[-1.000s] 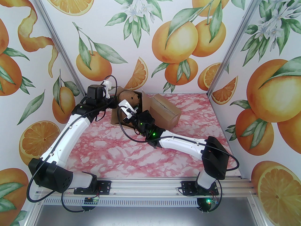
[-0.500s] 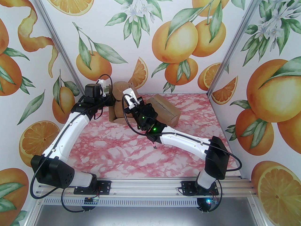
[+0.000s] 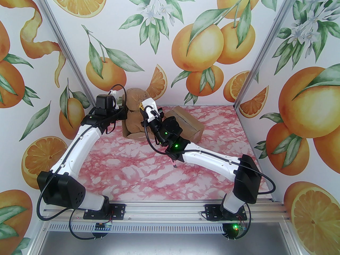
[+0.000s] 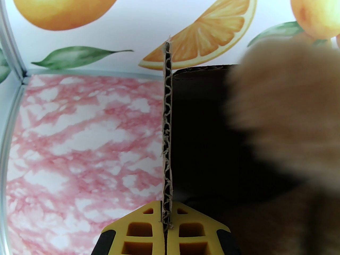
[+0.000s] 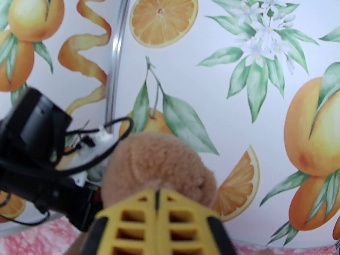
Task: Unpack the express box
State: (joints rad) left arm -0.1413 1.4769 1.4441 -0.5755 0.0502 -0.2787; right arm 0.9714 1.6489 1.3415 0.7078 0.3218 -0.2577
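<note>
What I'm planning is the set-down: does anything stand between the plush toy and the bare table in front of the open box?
Yes: the near wall of the open box, which the plush toy, held by the right gripper, seems not fully above. The left gripper pinches its cardboard edge. The closed box sits aside.

Pink marble table (image 3: 159, 174), open box (image 3: 132, 136), closed box (image 3: 192, 126)

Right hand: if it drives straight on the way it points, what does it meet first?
The plush toy: its tan head sits right at the shut fingertips of the right hand, apparently pinched. Behind it is the wall, though depth is unclear.
</note>
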